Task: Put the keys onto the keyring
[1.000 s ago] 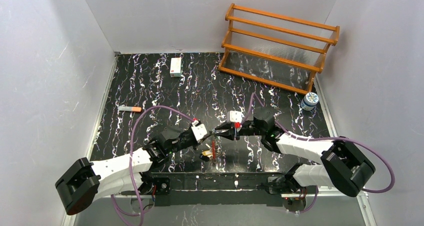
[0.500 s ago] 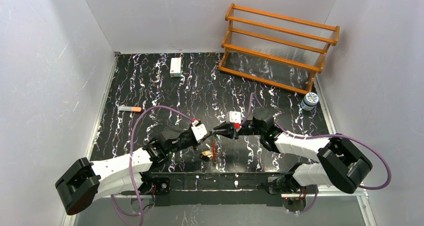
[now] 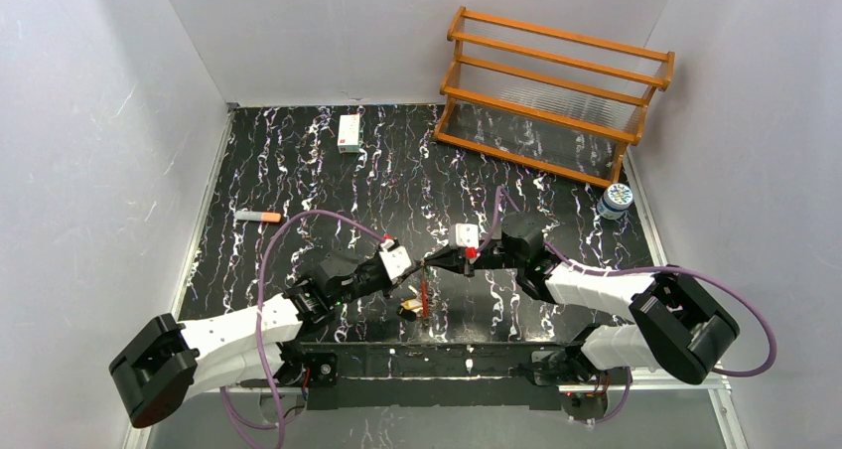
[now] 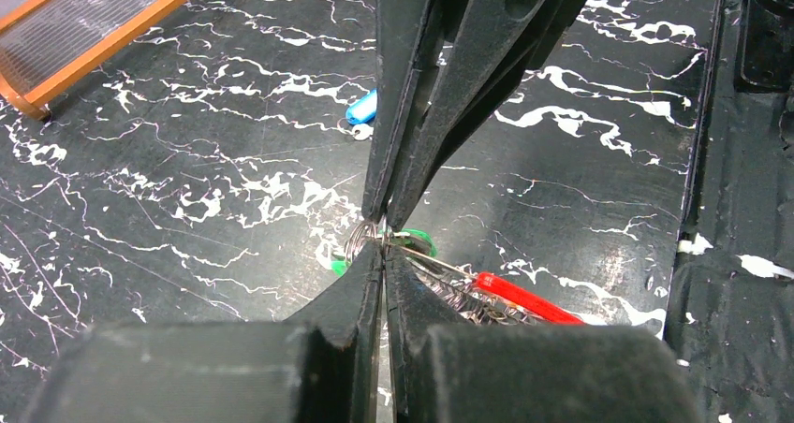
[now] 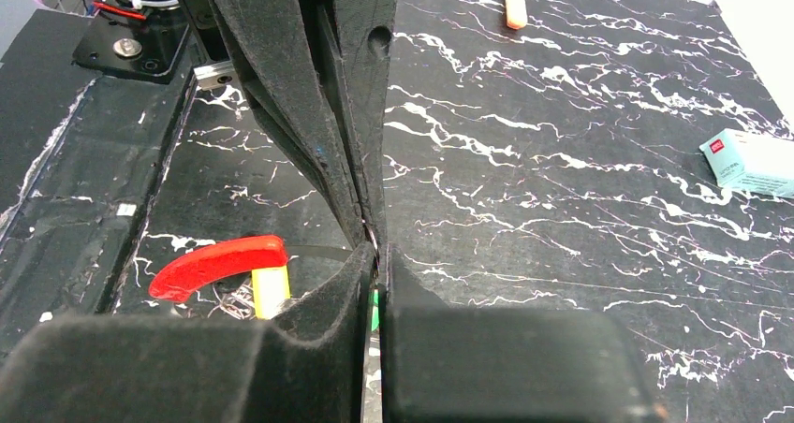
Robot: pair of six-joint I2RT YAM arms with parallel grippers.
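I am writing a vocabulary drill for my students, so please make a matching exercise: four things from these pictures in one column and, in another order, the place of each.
Things
1. small white box
2. orange-tipped marker
3. green key
4. blue key

Places
A. on the table, in the left wrist view
B. near the back wall, left of the wooden rack
C. where the left end effector and the right end effector meet
D. alone near the table's left edge

Pairs: 1-B, 2-D, 3-C, 4-A
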